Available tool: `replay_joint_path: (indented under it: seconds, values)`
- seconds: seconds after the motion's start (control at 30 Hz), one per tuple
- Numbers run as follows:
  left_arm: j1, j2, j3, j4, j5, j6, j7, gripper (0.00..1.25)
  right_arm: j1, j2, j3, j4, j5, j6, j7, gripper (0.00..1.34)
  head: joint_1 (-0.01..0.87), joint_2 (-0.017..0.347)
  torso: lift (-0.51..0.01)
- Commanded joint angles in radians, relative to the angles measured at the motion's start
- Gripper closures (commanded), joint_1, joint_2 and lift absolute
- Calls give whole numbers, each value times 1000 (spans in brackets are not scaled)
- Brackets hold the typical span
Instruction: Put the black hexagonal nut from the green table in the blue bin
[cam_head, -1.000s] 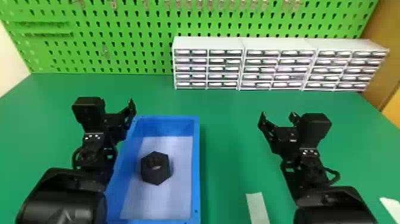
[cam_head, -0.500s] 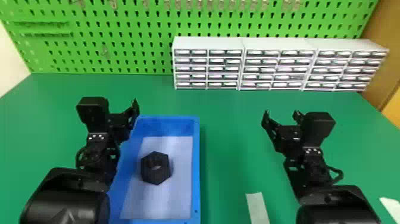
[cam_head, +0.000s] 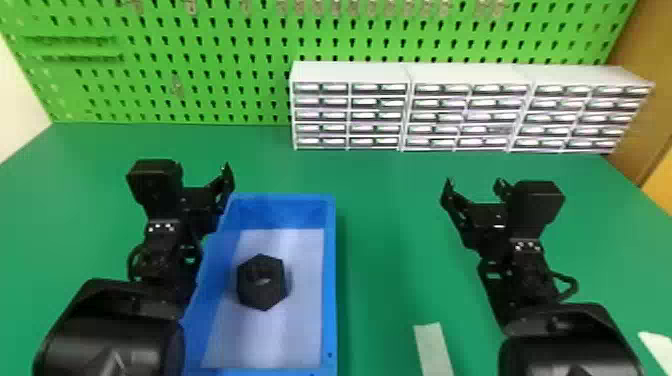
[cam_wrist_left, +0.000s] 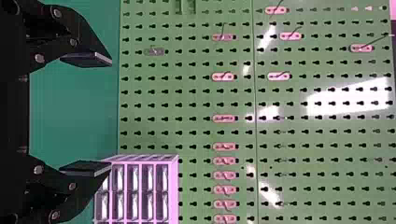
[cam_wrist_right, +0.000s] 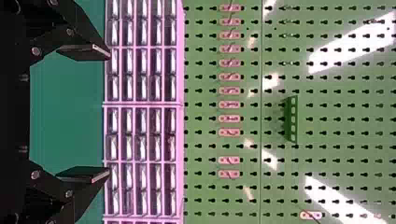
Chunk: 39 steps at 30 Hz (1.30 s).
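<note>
The black hexagonal nut (cam_head: 261, 282) lies on the pale floor of the blue bin (cam_head: 330, 280), touched by neither gripper. My left gripper (cam_head: 205, 175) is above the bin's far left corner, its fingers (cam_wrist_left: 88, 58) spread wide in the left wrist view, where the left gripper (cam_wrist_left: 88, 113) holds nothing. To the right of the bin, over the green table (cam_head: 385, 225), my right gripper (cam_head: 472, 185) is raised. In the right wrist view the right gripper (cam_wrist_right: 86, 112) stands open with an empty gap.
White drawer cabinets (cam_head: 470, 115) stand along the table's back, before a green pegboard (cam_head: 200, 60). A pale strip (cam_head: 432, 350) lies at the front between bin and right arm, and a white piece (cam_head: 657, 347) at the right edge.
Both arms have shifted slightly to the right. The nut and the bin have stayed where they were.
</note>
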Motion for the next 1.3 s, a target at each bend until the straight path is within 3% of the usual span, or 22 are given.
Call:
replay_joint_path:
  seconds: [0.0,1.27]
  values:
    - [-1,0,4,-7,-2,2,0,463,-3,5,-7,-1,1,15,0,398,686,52,-97]
    - [2,0,-7,-18,-11,27,0,461,-2,6,-2,-1,-2,45,0,398,686,52,-97]
